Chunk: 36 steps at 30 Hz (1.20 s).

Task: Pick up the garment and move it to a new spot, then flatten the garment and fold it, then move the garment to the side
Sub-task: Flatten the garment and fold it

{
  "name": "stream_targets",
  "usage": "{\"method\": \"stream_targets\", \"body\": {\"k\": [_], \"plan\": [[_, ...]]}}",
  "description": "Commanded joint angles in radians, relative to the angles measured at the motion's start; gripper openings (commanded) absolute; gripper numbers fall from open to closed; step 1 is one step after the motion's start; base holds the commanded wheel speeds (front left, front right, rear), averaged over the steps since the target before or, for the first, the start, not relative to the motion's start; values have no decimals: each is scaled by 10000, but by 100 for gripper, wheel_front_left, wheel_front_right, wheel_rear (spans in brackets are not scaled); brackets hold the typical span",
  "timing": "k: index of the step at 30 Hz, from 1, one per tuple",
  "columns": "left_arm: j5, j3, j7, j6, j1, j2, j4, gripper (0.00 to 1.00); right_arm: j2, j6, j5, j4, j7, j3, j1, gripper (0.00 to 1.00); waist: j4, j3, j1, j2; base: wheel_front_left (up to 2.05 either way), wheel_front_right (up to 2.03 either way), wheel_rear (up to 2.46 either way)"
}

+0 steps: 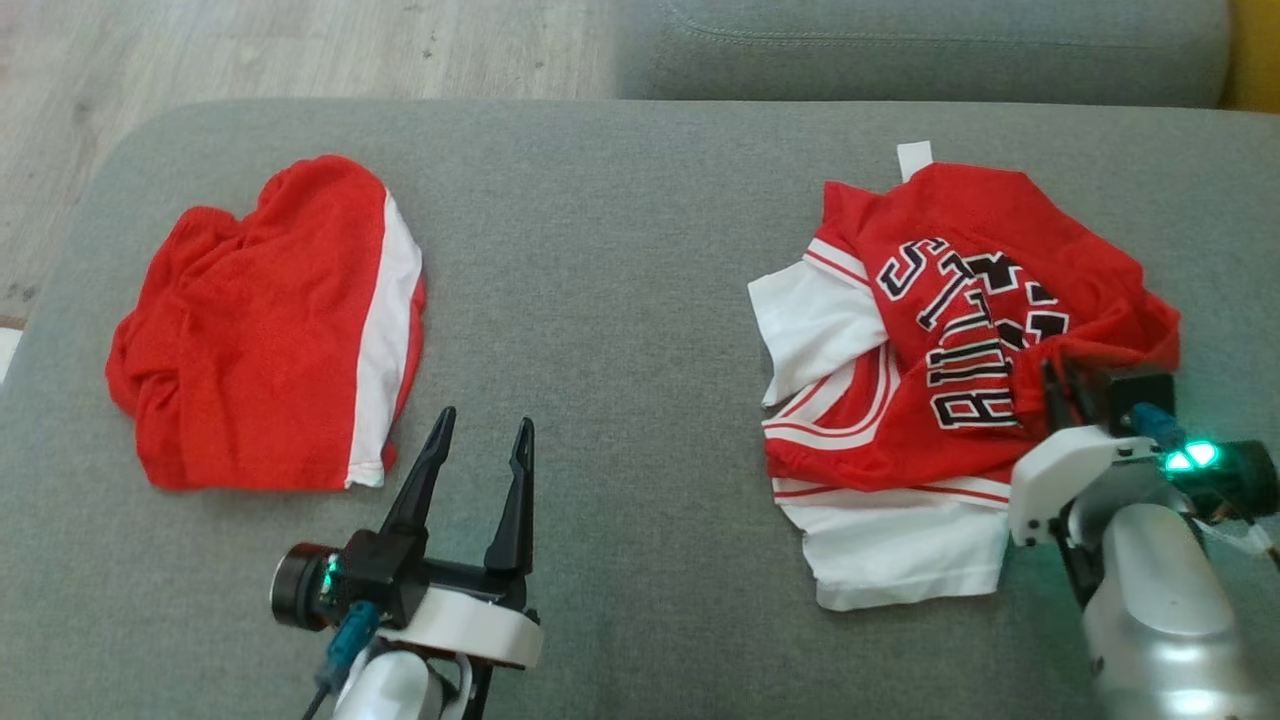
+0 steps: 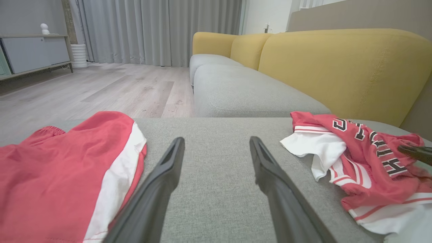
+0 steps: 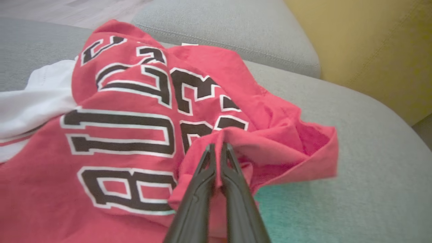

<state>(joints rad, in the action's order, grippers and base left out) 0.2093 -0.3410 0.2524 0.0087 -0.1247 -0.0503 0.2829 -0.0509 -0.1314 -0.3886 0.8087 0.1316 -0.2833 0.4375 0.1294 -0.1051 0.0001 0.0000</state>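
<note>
The garment [image 1: 940,330] is a red and white jersey with black lettering, lying crumpled on the right of the grey cushion [image 1: 620,250]. My right gripper [image 1: 1050,378] is shut on a raised fold at the jersey's right edge. The right wrist view shows the same pinch, the gripper [image 3: 217,147] closed on red cloth of the jersey [image 3: 128,128]. My left gripper [image 1: 485,425] stands open over bare cushion near the front, holding nothing. In the left wrist view, the gripper [image 2: 216,140] points across the cushion with the jersey [image 2: 368,158] off to its right.
A folded pair of red shorts with a white stripe [image 1: 270,330] lies on the cushion's left, close to my left gripper. A second grey cushion [image 1: 900,50] and a yellow sofa back [image 2: 337,67] lie beyond. Wooden floor [image 1: 200,50] borders the far left.
</note>
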Motion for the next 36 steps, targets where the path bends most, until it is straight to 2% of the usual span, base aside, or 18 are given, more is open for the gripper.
{"method": "stream_targets", "body": {"k": [1, 2, 3, 4, 9, 15, 18, 22, 29, 36], "plan": [[-115, 298, 93, -23, -411, 1, -242, 100, 3, 7, 174, -72, 63, 364, 528, 0, 41, -22, -1, 0, 0, 0, 0], [-131, 312, 93, -29, -418, 1, -224, 100, 3, 7, 308, 132, 100, 442, 579, 0, 51, -29, -1, 0, 0, 0, 0], [-145, 330, 93, -32, -418, 1, -209, 100, 4, 7, 436, 303, 162, 483, 625, 40, 50, -34, -1, 0, 0, 0, 0], [-156, 351, 93, -33, -414, 1, -196, 100, 4, 7, 562, 458, 269, 560, 669, 100, 40, -35, -1, 0, 0, 0, 0], [-191, 430, 93, -61, -348, 1, -97, 100, 5, 7, 1803, 1315, 811, 1573, 798, 100, -294, 62, -1, 0, 0, 0, 0], [-163, 479, 93, -67, -328, 1, -130, 100, 6, 7, 2866, 1086, 1140, 2363, 473, 100, -772, 323, -1, 0, 0, 0, 0], [-112, 534, 93, -9, -216, 1, -349, 100, 6, 7, 2822, 411, 1237, 2494, -30, 100, -986, 538, -1, 0, 0, 0, 0], [-87, 600, 93, 81, -12, 1, -537, 100, 6, 7, 3323, -786, 1285, 2550, -1009, 100, -1211, 823, -1, 0, 0, 0, 0], [-93, 611, 93, 74, 182, 1, -680, 100, 6, 7, 4219, -3307, 1298, 2024, -2740, 100, -1448, 1022, -1, 0, 0, 0, 0], [-84, 401, 93, -6, 127, 1, -688, 100, 6, 7, 4676, -4092, 1252, 1660, -3252, 100, -1391, 764, -1, 0, 0, 0, 0]]}}
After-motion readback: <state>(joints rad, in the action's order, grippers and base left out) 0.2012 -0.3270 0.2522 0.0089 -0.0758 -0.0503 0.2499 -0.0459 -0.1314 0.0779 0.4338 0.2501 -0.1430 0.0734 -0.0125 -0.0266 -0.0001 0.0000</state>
